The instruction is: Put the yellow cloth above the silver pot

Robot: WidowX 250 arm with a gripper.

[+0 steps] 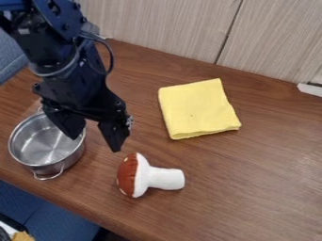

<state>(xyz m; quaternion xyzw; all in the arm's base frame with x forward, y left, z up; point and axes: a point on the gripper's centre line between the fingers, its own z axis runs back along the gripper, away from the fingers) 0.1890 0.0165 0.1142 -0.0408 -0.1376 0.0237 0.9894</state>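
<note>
Cloth (pixel 196 109), yellow and folded into a rough square, lies flat on the brown worktop (pixel 258 188), right of the black arm (pixel 53 30) in the camera view. Its inner layers are hidden by the fold. The arm enters at the upper left, its upper part cut off by the frame, and its claw (pixel 95 143) hangs with fingers spread apart and nothing between them. One finger covers part of the silver pot (pixel 44 147), hiding a stretch of its far rim; how high the claw is above it is hard to judge. The pot stands upright near the worktop's edge, its near handle in plain sight and its far one partly hidden by the arm. Between pot and cloth, but nearer the camera, a toy mushroom (pixel 151 178) lies on its side, red cap towards the pot. A white object (pixel 309 89) is cut off at the right edge, too little showing to name
</note>
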